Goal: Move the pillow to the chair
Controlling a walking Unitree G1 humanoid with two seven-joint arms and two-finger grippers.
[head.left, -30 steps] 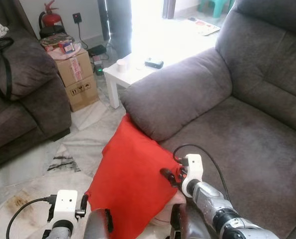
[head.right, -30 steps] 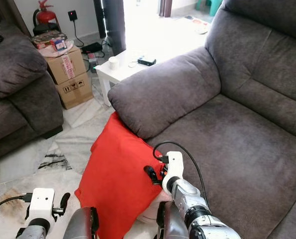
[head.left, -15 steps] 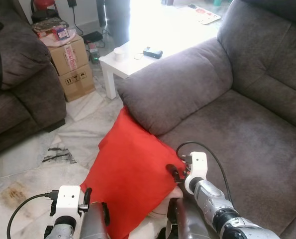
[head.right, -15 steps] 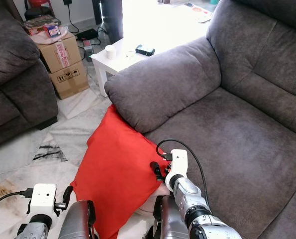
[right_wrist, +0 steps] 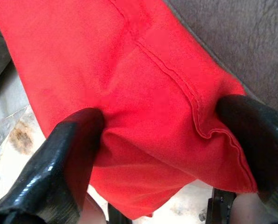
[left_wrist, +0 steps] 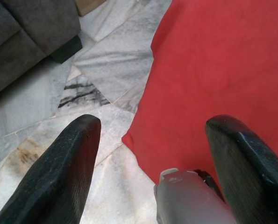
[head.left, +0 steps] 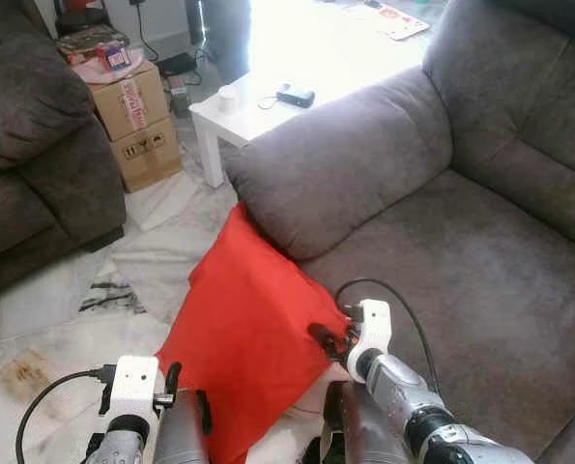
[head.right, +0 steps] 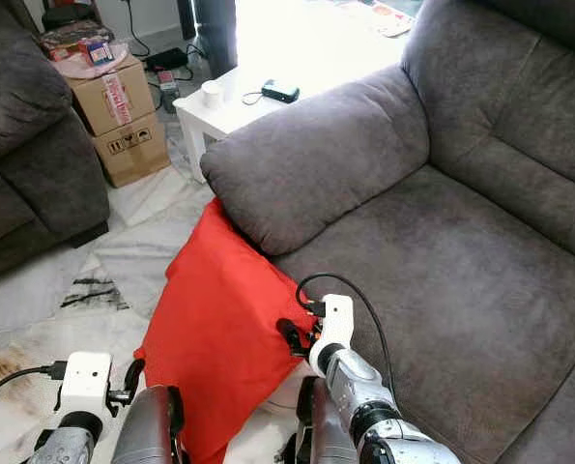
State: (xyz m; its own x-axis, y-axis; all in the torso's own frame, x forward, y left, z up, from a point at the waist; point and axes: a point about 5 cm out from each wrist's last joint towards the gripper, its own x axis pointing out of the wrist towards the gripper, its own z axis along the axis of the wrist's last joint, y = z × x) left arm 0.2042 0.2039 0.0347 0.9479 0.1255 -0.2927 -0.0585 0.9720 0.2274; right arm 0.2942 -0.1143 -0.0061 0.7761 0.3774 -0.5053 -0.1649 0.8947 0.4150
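A red pillow (head.left: 253, 329) stands on the marble floor, leaning against the front of the grey armchair's armrest (head.left: 355, 164). The armchair's seat (head.left: 480, 261) lies to the right. My right gripper (head.left: 330, 338) is at the pillow's right corner. In the right wrist view it (right_wrist: 162, 112) is open, with a seamed fold of the pillow (right_wrist: 148, 79) between its fingers. My left gripper (head.left: 188, 396) hangs low by the pillow's lower left edge. There it (left_wrist: 153, 123) is open above the floor, with the pillow's edge (left_wrist: 213, 70) between and beyond its fingers.
A white side table (head.left: 258, 111) with a cup (head.left: 227, 98) and a black device (head.left: 295, 95) stands behind the armrest. Cardboard boxes (head.left: 137, 121) sit to its left. A dark sofa (head.left: 36, 164) stands at the far left. Marble floor (head.left: 74, 300) stretches between sofa and pillow.
The camera has shifted a little, so the scene sits slightly differently in frame. My right gripper stays at the pillow's right corner and the pillow still leans on the armrest.
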